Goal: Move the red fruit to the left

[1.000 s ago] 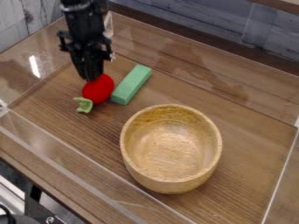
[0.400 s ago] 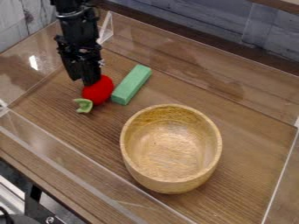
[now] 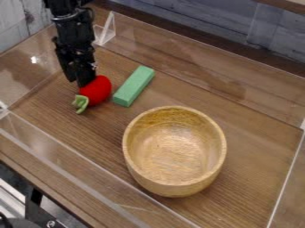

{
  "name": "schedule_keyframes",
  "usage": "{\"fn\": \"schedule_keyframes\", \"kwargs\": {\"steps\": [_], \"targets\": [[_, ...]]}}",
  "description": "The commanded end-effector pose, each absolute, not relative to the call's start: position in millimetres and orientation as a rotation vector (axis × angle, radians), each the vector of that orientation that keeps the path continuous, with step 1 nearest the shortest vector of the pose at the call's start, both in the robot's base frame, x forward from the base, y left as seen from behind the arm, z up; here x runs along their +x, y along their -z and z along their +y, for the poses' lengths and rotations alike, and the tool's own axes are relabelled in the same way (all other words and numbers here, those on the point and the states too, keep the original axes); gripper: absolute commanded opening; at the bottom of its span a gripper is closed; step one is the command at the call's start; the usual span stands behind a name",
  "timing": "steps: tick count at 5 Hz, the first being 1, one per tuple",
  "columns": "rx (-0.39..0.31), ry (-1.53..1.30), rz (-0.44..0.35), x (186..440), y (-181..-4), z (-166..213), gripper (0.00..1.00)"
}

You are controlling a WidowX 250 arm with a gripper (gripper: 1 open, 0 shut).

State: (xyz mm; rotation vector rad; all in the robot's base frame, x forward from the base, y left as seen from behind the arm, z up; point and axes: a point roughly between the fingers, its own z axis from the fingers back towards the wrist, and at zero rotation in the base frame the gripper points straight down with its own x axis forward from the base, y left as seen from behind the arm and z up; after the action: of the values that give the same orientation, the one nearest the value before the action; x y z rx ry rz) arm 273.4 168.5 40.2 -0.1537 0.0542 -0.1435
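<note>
The red fruit (image 3: pixel 96 89), a small strawberry with its green stem end (image 3: pixel 81 104) pointing to the front left, lies on the wooden table (image 3: pixel 238 85). My gripper (image 3: pixel 78 78) hangs straight down just behind and to the left of it. Its dark fingers are open and the tips sit at the fruit's upper left edge without enclosing it. Nothing is held.
A flat green block (image 3: pixel 135 85) lies right beside the fruit on its right. A large wooden bowl (image 3: pixel 128 141) stands at the front right. A clear plastic wall (image 3: pixel 34 135) rims the table on the left and front.
The gripper has shifted left. The fruit ended slightly further left, resting on the table.
</note>
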Motion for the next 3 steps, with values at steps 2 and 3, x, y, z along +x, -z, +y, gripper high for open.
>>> {"fn": "schedule_keyframes", "kwargs": {"steps": [2,3], "targets": [[-0.127,0.276,0.021,290,-39.5,177,1.00],[-0.134,0.348,0.019,297,-34.7,191,1.00]]}}
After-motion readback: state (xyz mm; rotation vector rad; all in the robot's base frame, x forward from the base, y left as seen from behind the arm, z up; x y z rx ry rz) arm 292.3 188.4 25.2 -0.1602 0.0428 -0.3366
